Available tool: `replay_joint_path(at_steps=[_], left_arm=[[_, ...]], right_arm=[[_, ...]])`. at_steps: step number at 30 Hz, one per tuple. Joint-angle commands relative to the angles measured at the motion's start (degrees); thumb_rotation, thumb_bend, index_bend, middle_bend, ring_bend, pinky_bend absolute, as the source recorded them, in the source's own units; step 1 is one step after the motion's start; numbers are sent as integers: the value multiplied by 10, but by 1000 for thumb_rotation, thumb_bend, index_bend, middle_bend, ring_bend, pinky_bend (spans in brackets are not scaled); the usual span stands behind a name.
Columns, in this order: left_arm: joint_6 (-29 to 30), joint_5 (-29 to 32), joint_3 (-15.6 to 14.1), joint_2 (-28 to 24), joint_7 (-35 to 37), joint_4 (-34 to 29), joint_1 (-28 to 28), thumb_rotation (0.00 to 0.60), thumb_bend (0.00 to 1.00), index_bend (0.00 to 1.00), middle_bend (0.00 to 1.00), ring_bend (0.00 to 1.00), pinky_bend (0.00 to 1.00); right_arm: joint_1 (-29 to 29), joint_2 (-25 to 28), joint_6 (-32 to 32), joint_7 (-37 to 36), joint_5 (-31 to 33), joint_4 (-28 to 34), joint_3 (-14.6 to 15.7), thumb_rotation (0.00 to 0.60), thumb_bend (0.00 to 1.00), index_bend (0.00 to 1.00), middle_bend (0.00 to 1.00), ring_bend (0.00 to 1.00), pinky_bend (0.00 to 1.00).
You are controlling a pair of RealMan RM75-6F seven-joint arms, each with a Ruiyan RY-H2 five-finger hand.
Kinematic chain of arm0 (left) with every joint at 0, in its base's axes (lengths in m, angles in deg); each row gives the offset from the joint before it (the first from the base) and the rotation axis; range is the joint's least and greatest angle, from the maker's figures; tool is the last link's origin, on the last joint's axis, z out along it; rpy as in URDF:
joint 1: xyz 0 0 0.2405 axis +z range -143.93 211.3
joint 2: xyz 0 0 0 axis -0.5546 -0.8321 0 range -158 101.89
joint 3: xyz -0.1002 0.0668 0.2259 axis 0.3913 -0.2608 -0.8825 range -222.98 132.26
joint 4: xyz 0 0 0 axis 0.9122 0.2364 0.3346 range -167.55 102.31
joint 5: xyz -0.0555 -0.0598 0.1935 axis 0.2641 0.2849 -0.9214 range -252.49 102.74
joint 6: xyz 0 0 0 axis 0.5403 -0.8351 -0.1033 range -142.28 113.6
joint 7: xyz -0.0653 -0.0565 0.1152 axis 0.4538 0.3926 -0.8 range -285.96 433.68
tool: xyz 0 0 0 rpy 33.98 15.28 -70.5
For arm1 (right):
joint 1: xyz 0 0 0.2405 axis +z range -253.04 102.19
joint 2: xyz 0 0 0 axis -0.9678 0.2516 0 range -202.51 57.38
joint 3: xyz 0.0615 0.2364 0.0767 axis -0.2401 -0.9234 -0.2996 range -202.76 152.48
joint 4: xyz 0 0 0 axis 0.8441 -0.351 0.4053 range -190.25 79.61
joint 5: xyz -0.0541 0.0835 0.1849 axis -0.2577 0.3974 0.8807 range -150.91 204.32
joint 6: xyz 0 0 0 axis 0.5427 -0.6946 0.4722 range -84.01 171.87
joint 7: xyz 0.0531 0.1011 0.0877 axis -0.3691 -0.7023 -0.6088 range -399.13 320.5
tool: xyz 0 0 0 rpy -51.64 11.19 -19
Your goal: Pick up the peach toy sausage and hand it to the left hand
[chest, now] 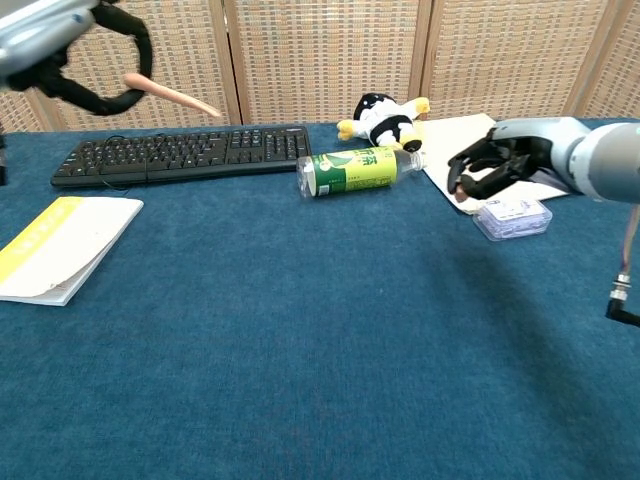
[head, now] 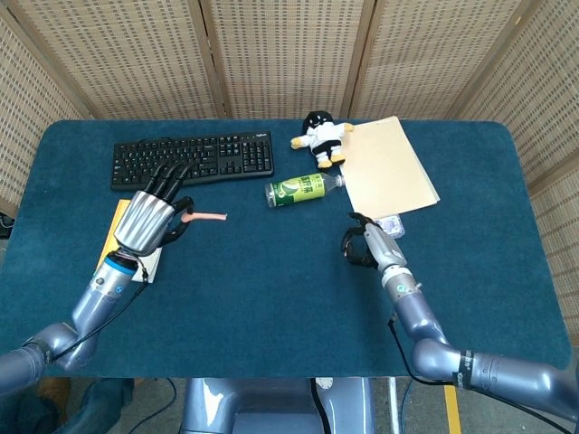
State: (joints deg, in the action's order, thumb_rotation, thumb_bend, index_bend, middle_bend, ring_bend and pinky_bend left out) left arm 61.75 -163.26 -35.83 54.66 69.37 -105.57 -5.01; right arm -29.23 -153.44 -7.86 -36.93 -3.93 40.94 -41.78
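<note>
The peach toy sausage is a thin pink rod sticking out to the right from my left hand, which pinches its left end above the table's left side, near the yellow booklet. My right hand hangs over the table right of centre with its fingers curled in and a small pink piece in them, well apart from the sausage.
A black keyboard lies at the back left, and a yellow booklet under my left hand. A green bottle lies on its side mid-table. Behind it sit a plush toy and a manila folder, and to its right a small clear box.
</note>
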Motion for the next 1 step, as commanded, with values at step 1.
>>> replay_joint_path(at_steps=[1], left_arm=[[7,1,-8,-11,14,-2,13,600,554,793,0,0,0]], right_arm=[[-9,6,-2,-5,-9,6,4,600,784,799,166,0,0]])
